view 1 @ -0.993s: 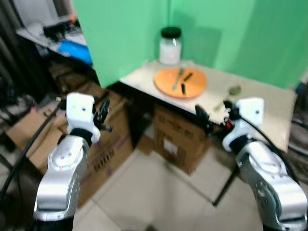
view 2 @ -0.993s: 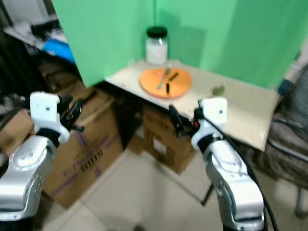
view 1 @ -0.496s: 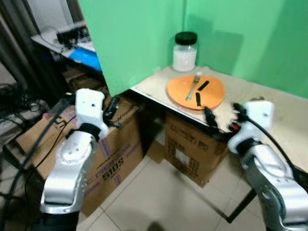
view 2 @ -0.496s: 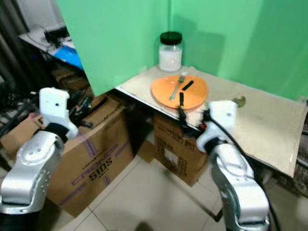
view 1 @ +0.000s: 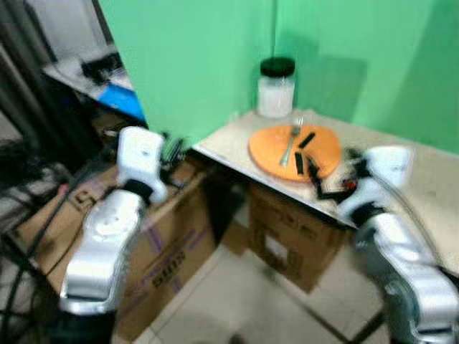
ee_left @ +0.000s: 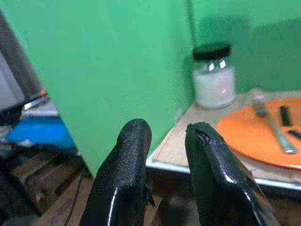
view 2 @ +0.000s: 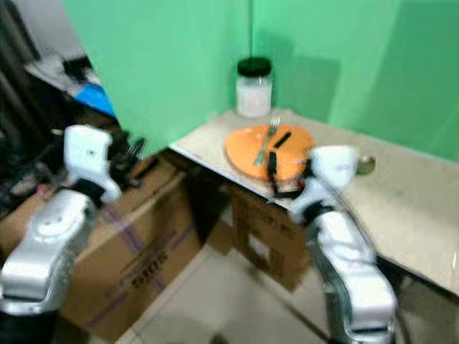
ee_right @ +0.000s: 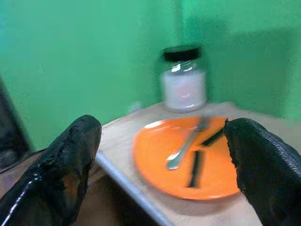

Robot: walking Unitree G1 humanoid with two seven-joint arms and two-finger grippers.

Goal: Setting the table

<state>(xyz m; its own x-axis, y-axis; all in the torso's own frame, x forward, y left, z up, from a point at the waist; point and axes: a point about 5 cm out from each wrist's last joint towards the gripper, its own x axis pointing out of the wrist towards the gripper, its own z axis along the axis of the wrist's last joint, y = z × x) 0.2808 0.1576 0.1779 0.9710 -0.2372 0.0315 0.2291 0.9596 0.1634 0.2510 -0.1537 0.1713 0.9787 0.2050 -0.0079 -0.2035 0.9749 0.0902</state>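
Green screens back a beige table that carries an orange plate with a fork on it, and a black-lidded jar just behind. The right gripper hovers near the plate's edge, fingers spread wide. The left gripper is raised short of the table's corner over cardboard boxes, its fingers a narrow gap apart.

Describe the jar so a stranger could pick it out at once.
Find the beige table against the green backdrop. At its far corner, just behind the orange plate holding a fork, stands the jar: clear glass, white contents, black lid, the table's one tall upright thing.
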